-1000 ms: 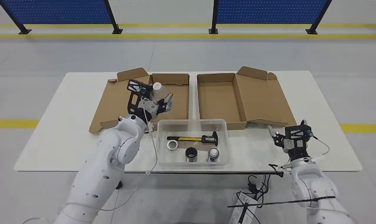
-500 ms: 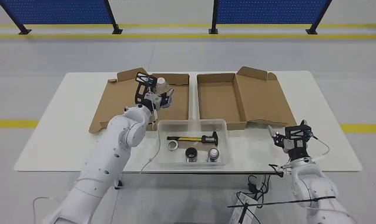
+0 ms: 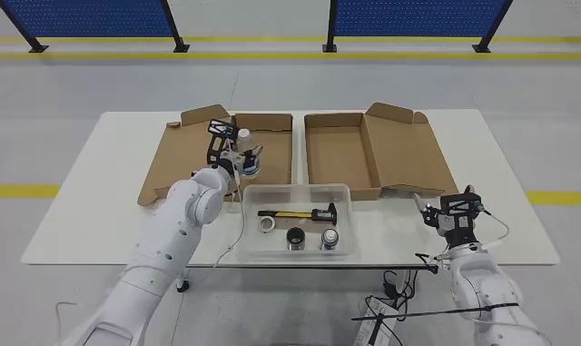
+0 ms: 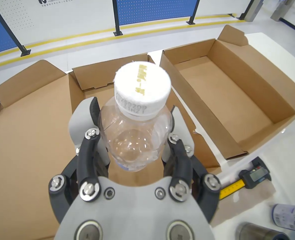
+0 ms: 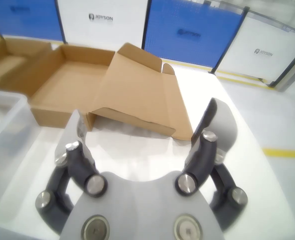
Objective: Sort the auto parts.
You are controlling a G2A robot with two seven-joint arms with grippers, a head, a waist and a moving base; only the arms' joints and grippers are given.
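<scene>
Fingers (image 4: 80,122) of the left gripper (image 4: 135,126) are about half open around a clear plastic bottle (image 4: 137,141), which is gripped at its shoulder from both sides. The white cap (image 4: 141,88) is directed away from the wrist, toward 12 o'clock in the top view. The bottle (image 3: 243,139) is held over the tray of the left cardboard box (image 3: 277,160); whether it touches the cardboard cannot be told. This box is set at 11 o'clock from the clear plastic bin (image 3: 248,228), and its lid is folded out flat toward 9 o'clock.

A second, right cardboard box (image 3: 336,155) is placed just beside the first, at 1 o'clock from the bin, with its lid opened toward 3 o'clock. Inside the bin a caliper with a yellow scale (image 3: 300,214) is laid across the far half, a roll of tape (image 3: 266,224) is seen at 9 o'clock, and a dark cylinder (image 3: 295,242) and a small can (image 3: 329,240) are stood side by side at 6 o'clock.

Fingers of the right gripper (image 3: 423,212) are spread wide with nothing held between them. The gripper is positioned over the white table (image 3: 109,192) at 3 o'clock from the bin, near the table's 4 o'clock edge, well apart from the bottle.
</scene>
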